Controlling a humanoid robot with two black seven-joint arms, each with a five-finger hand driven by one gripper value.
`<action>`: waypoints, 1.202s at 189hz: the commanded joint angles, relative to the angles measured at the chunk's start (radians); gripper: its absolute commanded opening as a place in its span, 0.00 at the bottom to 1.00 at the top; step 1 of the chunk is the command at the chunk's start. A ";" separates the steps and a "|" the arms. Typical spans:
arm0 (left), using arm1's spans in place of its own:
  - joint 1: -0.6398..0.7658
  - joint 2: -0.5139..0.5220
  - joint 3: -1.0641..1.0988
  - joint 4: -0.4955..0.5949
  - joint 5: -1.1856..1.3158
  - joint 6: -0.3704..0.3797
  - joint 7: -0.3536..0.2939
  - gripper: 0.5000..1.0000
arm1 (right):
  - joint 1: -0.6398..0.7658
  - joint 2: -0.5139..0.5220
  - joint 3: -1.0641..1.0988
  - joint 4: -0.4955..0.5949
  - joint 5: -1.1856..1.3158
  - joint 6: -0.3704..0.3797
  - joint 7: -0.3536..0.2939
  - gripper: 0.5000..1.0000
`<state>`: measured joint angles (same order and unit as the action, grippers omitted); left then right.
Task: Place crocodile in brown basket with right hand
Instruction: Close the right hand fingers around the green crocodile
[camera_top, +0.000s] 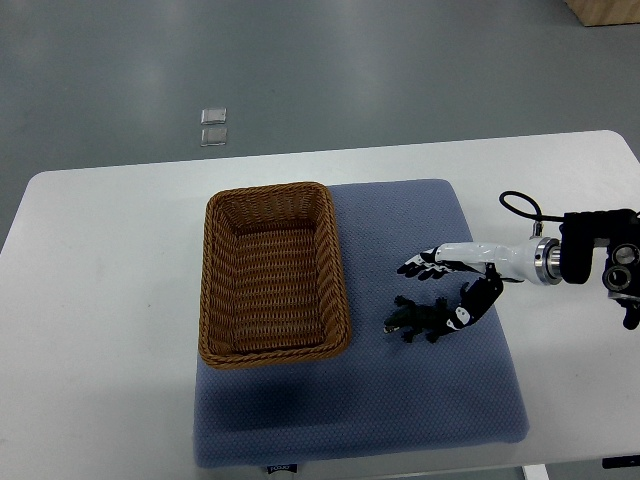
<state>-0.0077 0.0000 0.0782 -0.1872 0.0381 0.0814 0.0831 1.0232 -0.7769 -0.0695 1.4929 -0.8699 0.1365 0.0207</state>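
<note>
A small dark crocodile toy (413, 318) lies on the blue-grey mat (420, 400), just right of the brown wicker basket (273, 346). My right hand (440, 290) reaches in from the right edge and hovers over the toy. Its upper fingers (418, 265) stretch out flat toward the basket, while the thumb (470, 310) curls down beside the crocodile's right end. The fingers are spread and do not close around the toy. The basket holds nothing. The left arm does not show.
The mat covers the middle of a white table (100, 300). The black wrist unit and cable (590, 260) sit near the table's right edge. Two small clear squares (213, 127) lie on the grey floor beyond the table.
</note>
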 joint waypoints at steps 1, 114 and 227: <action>0.000 0.000 0.000 -0.001 0.000 0.000 0.001 1.00 | -0.026 0.002 0.011 -0.002 -0.003 -0.017 0.001 0.83; 0.000 0.000 0.000 -0.001 0.000 0.000 0.000 1.00 | -0.120 0.053 0.034 -0.057 -0.103 -0.066 0.047 0.57; 0.000 0.000 0.000 -0.001 0.000 0.000 0.000 1.00 | -0.141 0.068 0.034 -0.095 -0.181 -0.098 0.067 0.00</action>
<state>-0.0077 0.0000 0.0782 -0.1887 0.0384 0.0813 0.0831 0.8770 -0.7043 -0.0353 1.3979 -1.0452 0.0393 0.0873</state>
